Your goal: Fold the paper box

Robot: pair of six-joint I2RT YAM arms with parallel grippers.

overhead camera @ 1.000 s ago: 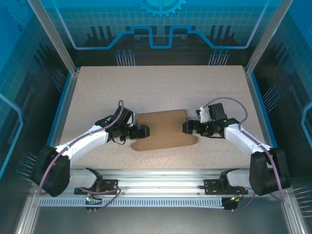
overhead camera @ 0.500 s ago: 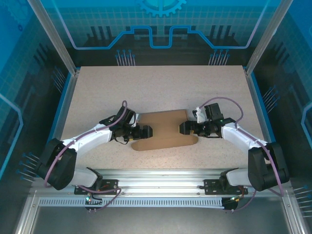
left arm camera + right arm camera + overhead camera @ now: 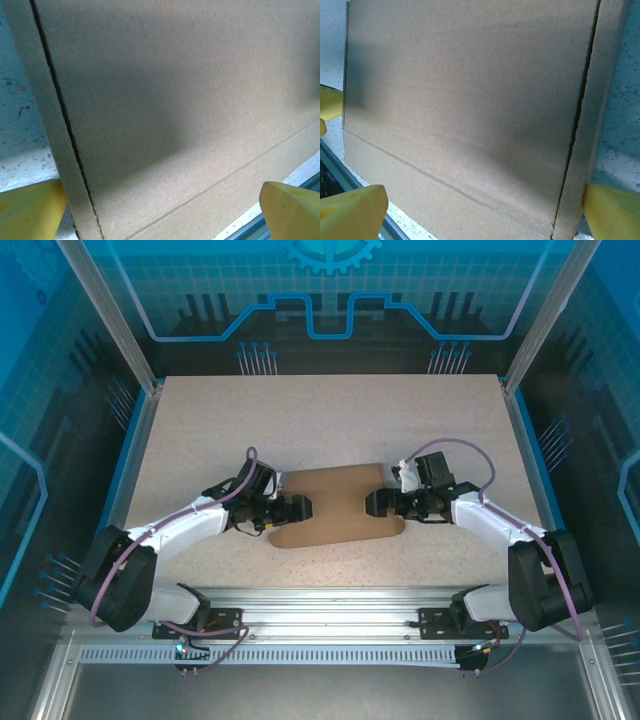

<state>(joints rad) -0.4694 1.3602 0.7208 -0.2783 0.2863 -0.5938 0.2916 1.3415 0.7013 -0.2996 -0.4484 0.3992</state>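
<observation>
You're parking the left gripper [image 3: 300,509] and right gripper [image 3: 371,503], both spread wide and gripping nothing, at opposite ends of the paper box [image 3: 336,502] lying flat mid-table [image 3: 300,420], so you're risking skidding or buckling it off-crease.

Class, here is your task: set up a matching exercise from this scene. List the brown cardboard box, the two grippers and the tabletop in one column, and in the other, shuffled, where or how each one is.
Column A
1. paper box, a flat brown corrugated cardboard box
2. left gripper, black with yellow fingers
3. right gripper, black with yellow fingers
4. table, speckled beige top

Column B
a. open, at the box's right end
b. lies flat between the two arms
c. carries the box
d. open, at the box's left end

Pairs: 1-b, 2-d, 3-a, 4-c
</observation>
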